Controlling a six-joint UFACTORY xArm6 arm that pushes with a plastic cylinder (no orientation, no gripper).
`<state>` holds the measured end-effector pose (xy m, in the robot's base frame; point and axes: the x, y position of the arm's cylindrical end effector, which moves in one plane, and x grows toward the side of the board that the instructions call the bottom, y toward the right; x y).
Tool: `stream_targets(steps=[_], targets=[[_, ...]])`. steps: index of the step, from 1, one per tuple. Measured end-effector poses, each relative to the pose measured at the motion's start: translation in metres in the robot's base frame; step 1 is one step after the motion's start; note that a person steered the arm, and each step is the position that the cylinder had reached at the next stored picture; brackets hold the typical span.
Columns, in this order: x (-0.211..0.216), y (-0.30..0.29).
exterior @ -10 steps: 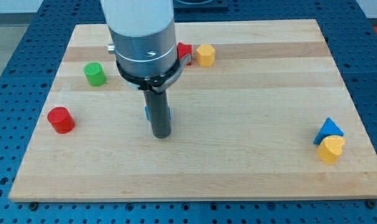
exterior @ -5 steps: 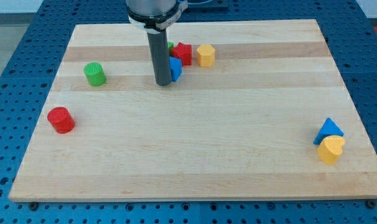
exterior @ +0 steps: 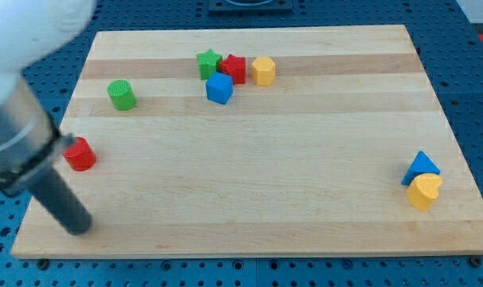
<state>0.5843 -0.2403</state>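
My tip (exterior: 80, 227) sits on the wooden board (exterior: 257, 199) near its bottom-left corner, touching no block; there's no pincer on this arm, just the dark rod, so nothing to call spread or pinched. The rod slants up toward the view's left into the blurred grey-and-white arm body, which covers the left edge of the frame. Nearest block is the red cylinder (exterior: 80, 155), just above the tip and clear of it, its left side right at the arm's edge. Farther up is the green cylinder (exterior: 121, 95), standing alone. Top centre holds a cluster — green star (exterior: 209, 63), red star-like block (exterior: 235, 68) and yellow hexagonal block (exterior: 263, 70) in a row, close or touching, with the blue cube (exterior: 219, 88) just below the green and red ones. Far right, well apart: blue triangular block (exterior: 422, 167) with a yellow heart-like block (exterior: 424, 191) touching it from below. No readable writing or labels anywhere.
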Motion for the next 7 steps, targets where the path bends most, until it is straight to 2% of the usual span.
stream_targets(steps=[1,3,4,5,7], targets=[[-0.042,-0.045],[-0.05,-0.059],[-0.051,-0.053],[-0.072,-0.031],[-0.14,0.028]])
